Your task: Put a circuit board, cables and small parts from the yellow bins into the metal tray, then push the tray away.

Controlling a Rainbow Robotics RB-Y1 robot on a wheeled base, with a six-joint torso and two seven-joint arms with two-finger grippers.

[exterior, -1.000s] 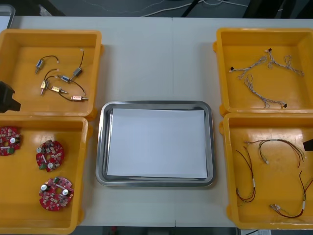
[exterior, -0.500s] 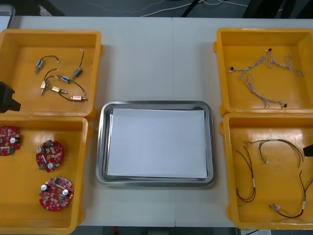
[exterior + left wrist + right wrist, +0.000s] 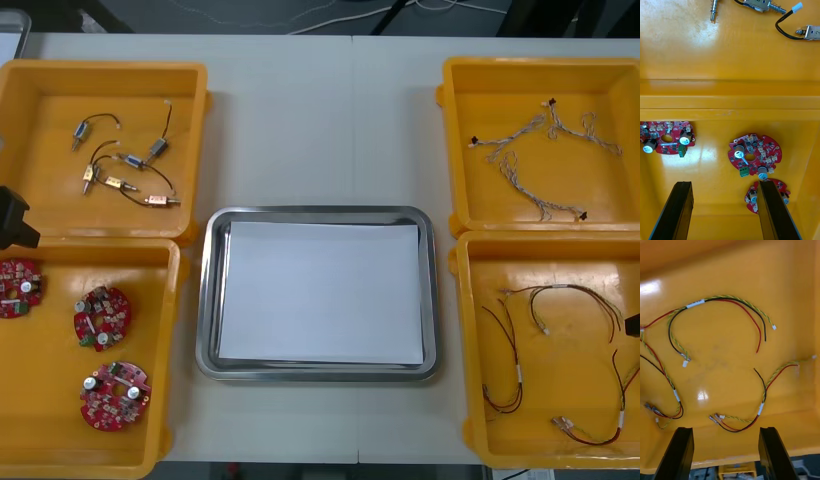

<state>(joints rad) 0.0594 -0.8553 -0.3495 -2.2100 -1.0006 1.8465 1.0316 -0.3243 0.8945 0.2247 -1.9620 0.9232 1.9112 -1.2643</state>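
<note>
I see my left claw, spread apart, above the circuit boards at nine o'clock; right claw, also apart, above the cables at three o'clock.

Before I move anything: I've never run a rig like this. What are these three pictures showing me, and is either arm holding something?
This is a two-armed robot at a light table. The wide picture looks down from above the arms; the two upright ones come from a camera on each wrist, that arm's black fingers rising from the bottom edge. In the middle lies the metal tray, white inside, nothing in it yet. The yellow bins on the robot's left hold small metal parts and three round red circuit boards; those on its right hold pale twisted cables and red and yellow cables. The left tool hangs open at the left bins, facing the boards; the right tool hangs open over the red and yellow cables. Neither holds anything.
</note>
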